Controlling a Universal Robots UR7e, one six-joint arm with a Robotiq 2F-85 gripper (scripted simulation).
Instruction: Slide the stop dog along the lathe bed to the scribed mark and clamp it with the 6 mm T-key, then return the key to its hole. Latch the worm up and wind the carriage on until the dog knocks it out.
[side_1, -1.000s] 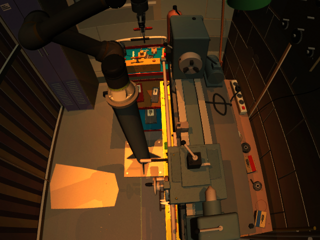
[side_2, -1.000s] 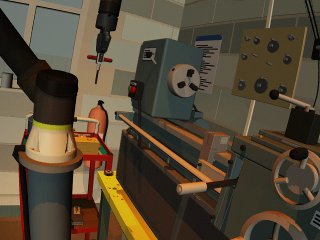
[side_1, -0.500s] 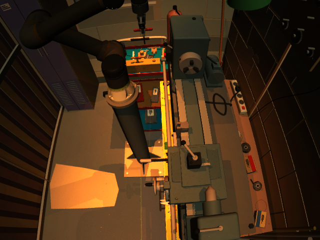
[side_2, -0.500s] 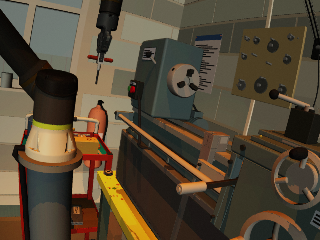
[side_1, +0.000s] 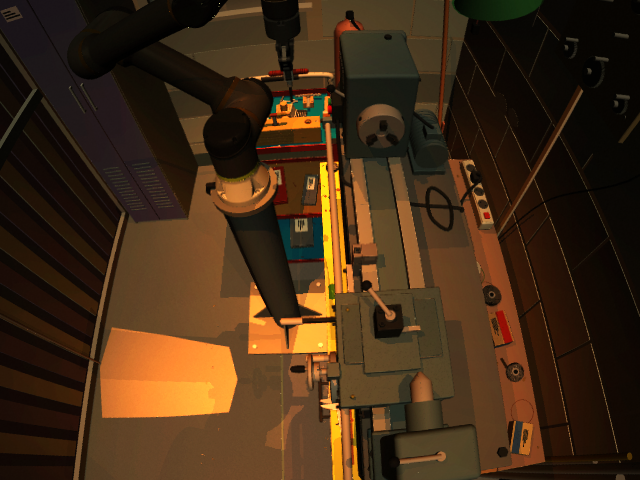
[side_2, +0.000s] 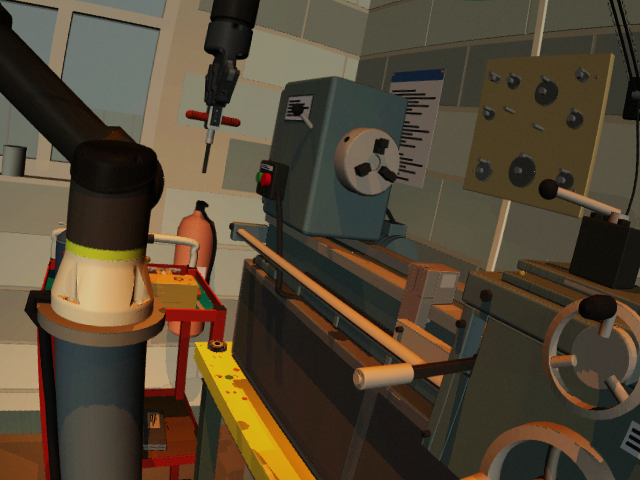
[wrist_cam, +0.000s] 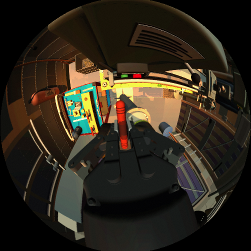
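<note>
The T-key's shaft is hidden from the wrist camera behind its red crossbar (wrist_cam: 122, 122). I hold the T-key (side_2: 212, 122) in my closed gripper (side_2: 214, 114), high above the red tool cart (side_1: 292, 121). Its shaft hangs straight down. The stop dog (side_2: 430, 285) is a pale block on the lathe bed (side_1: 385, 217), between the headstock (side_2: 341, 155) and the carriage (side_1: 390, 336). The carriage handwheel (side_2: 594, 356) faces the front. A white-handled lever (side_2: 393, 373) sticks out of the apron.
The cart's top tray (wrist_cam: 81, 107) holds a teal tool board with several small fixtures. A fire extinguisher (side_2: 194, 248) stands behind the cart. A yellow rail (side_2: 243, 413) runs along the lathe's front. The arm's pedestal stands in front of the cart.
</note>
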